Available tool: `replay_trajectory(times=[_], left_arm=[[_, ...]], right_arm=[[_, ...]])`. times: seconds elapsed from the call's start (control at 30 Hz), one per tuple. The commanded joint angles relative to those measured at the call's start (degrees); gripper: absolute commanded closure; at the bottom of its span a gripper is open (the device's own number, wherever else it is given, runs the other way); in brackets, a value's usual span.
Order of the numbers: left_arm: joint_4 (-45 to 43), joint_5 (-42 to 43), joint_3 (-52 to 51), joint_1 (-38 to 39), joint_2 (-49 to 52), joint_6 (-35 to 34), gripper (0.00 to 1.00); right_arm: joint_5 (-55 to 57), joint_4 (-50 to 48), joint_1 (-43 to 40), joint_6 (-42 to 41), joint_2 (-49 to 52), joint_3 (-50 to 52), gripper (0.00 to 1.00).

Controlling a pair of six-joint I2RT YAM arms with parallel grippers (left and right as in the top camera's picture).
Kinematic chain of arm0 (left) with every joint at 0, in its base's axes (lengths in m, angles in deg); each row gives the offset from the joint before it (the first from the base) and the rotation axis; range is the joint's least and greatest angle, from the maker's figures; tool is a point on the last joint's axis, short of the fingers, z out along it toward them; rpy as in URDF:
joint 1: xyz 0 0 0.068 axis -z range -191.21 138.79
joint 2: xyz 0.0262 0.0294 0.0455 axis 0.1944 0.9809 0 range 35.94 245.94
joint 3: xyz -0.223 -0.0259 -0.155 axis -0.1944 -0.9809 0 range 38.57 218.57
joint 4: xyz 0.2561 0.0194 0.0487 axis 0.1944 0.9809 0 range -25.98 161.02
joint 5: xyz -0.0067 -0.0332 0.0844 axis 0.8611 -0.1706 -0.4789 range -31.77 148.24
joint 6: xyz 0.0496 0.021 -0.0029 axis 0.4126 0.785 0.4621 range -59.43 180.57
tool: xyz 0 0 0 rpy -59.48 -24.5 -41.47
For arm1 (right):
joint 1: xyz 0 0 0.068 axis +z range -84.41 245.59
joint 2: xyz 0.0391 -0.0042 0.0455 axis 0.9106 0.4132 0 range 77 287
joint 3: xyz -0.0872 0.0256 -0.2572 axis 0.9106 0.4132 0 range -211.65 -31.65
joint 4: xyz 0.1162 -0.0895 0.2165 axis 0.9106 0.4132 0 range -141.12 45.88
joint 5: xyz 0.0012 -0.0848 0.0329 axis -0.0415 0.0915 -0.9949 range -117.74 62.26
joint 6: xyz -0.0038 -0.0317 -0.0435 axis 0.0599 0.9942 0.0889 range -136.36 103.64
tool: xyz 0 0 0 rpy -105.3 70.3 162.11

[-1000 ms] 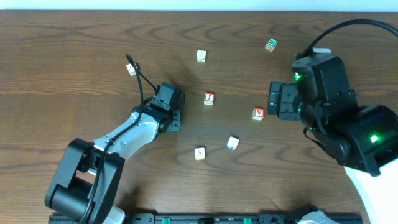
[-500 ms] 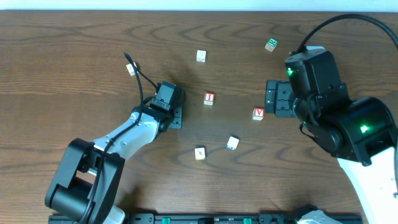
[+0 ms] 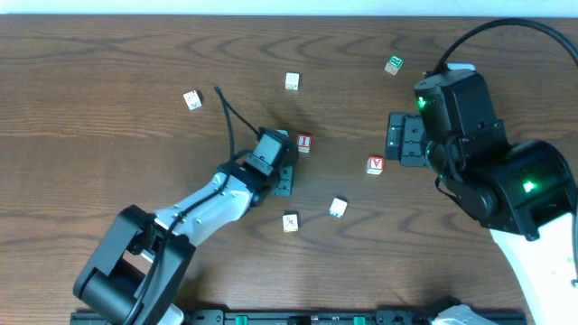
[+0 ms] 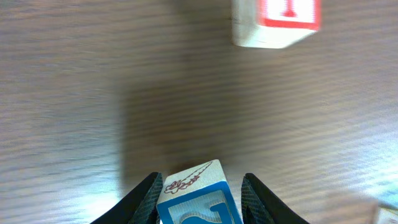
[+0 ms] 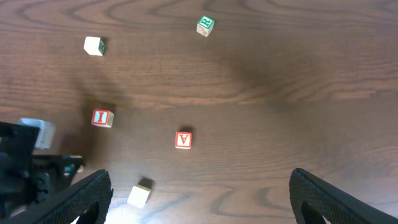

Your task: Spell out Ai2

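Your left claw (image 4: pixel 200 183) is closed on the blue 2 cube (image 4: pixel 198 202), with a finger pressed to each side of it. The wrist view does not settle whether the cube rests on the table (image 3: pixel 108 54) or hangs just above it. The red I cube (image 4: pixel 277 22) lies just beyond the claw, ahead and a little to the right, and is not touching it. From overhead, this pair sits around the middle of the table. Farther toward the right edge lies the red A cube (image 3: pixel 375 165), with a stretch of bare wood between it and the I. Your right claw (image 5: pixel 200 177) stands wide apart and holds nothing, just to the right-edge side of the A, which lies ahead of its fingers. Toward the near edge, two pale cubes (image 3: pixel 338 208) lie close together below the gap between the I and the A. Toward the far edge there is another pale cube (image 3: pixel 292 81), and a green-marked cube (image 3: pixel 393 64) toward the far right corner. One more pale cube (image 3: pixel 191 99) sits toward the left edge, with broad bare wood around it.
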Motion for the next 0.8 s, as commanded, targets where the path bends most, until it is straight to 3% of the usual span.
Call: replay_trajectory(times=[0.0,0.1,0.27,0.5,0.77], left_arm=[[-0.39,-1.66,0.13,2.10,0.39,-0.87,0.59],[-0.42,-2.64,0.13,2.80,0.39,-0.87,0.58],[-0.42,-2.82,0.13,2.84,0.42,-0.85,0.48],[-0.44,-2.84,0.24,2.82,0.37,-1.01,0.48],[1.68,-2.58,3.93,2.78,-0.85,-1.46,0.48]], right_arm=[[1.20,-0.09,-0.52,0.72,0.04,-0.66,0.08],[1.20,-0.09,-0.52,0.72,0.04,-0.66,0.08],[1.20,-0.07,-0.52,0.72,0.04,-0.66,0.08],[0.68,0.11,-0.50,0.68,-0.17,-0.66,0.14],[1.97,1.09,-0.57,0.72,-1.77,-0.66,0.09]])
